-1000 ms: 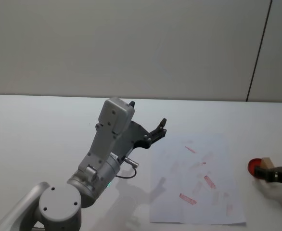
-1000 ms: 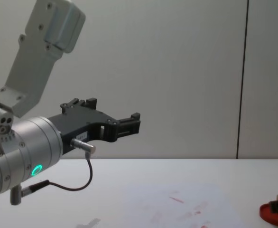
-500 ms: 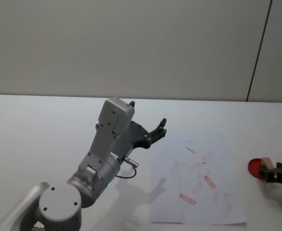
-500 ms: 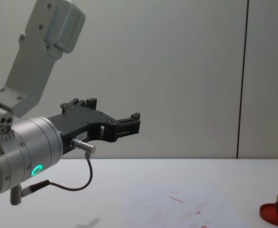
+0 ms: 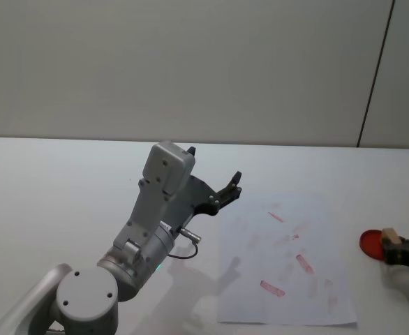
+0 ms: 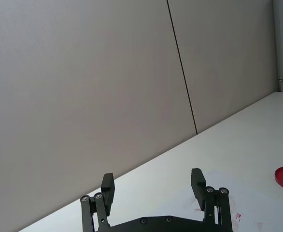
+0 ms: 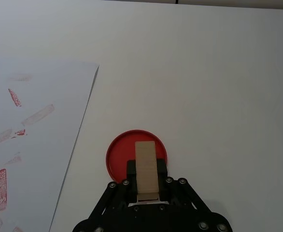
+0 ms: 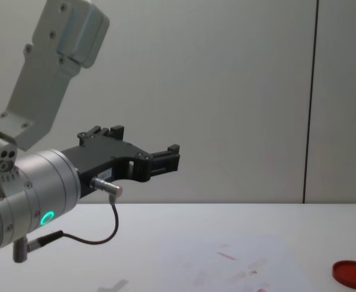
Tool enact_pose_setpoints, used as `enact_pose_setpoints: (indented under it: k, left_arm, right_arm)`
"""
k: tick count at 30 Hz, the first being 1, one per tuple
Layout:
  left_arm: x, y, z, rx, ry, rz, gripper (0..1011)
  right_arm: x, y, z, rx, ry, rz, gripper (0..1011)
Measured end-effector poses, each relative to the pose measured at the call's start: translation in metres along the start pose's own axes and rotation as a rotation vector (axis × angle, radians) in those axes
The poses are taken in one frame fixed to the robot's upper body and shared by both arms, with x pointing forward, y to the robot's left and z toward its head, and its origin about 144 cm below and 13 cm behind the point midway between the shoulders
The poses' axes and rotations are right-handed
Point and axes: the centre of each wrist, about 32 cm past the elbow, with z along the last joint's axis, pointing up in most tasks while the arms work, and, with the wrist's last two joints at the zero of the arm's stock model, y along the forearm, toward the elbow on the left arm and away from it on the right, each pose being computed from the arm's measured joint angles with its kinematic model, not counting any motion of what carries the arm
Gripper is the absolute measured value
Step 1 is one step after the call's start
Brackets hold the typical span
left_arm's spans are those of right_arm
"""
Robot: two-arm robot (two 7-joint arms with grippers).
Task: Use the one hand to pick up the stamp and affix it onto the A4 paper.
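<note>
A plain white counter (image 5: pixel 65 167) runs back to a grey panelled wall (image 5: pixel 190 63) with one dark seam (image 5: pixel 375 73) at about 1 o'clock in the head view. The A4 paper (image 5: pixel 253 293) lies flat at about 4 o'clock on the counter, marked with red prints. At 3 o'clock from the sheet, apart from its edge, sits the round red ink pad (image 7: pixel 117 162). The right gripper (image 7: pixel 146 172) reaches in low from the counter's right edge, its fingers narrowed onto the stamp (image 7: pixel 145 157), which they hold upright over the right edge of the pad; whether its end touches the ink I cannot tell. The left gripper (image 6: pixel 152 183) hangs raised above the counter at 9 o'clock from the paper, forearm angled up, a green light on its wrist, fingers spread wide with nothing between them
</note>
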Motion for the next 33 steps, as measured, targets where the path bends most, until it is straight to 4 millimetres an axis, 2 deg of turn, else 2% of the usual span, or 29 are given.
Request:
enact_pose_setpoints:
  k: [33]
  left_arm:
    - [0.0000, 0.0000, 0.0000, 0.000, 0.000, 0.000, 1002]
  right_arm:
    - [-0.0031, 0.0038, -0.0006, 0.067, -0.047, 0.013, 217]
